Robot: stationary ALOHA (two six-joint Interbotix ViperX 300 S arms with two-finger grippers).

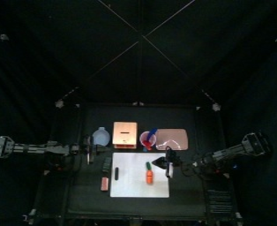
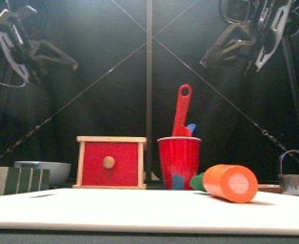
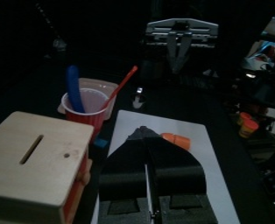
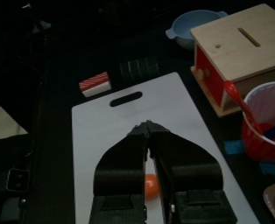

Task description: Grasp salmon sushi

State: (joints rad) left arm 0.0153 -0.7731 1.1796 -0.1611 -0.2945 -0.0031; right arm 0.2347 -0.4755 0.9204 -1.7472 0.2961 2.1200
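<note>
The salmon sushi (image 1: 106, 183) is a tiny orange-pink block on the black table, just left of the white mat (image 1: 141, 177). It also shows in the right wrist view (image 4: 95, 82), beyond the mat's handle end (image 4: 128, 98). My right gripper (image 1: 168, 164) hangs high over the mat's right edge, jaws shut and empty (image 4: 144, 133). An orange-red carrot-like piece (image 1: 148, 172) lies on the mat. My left gripper (image 1: 93, 156) is raised left of the mat, jaws shut and empty (image 3: 147, 133). Both grippers hang high in the front view, left (image 2: 12, 48) and right (image 2: 260, 33).
A wooden box (image 1: 125, 134) with a red front (image 2: 111, 162), a red cup (image 1: 149, 139) holding utensils and a pale bowl (image 1: 102, 135) stand behind the mat. A dark ribbed item (image 4: 134, 68) lies near the sushi.
</note>
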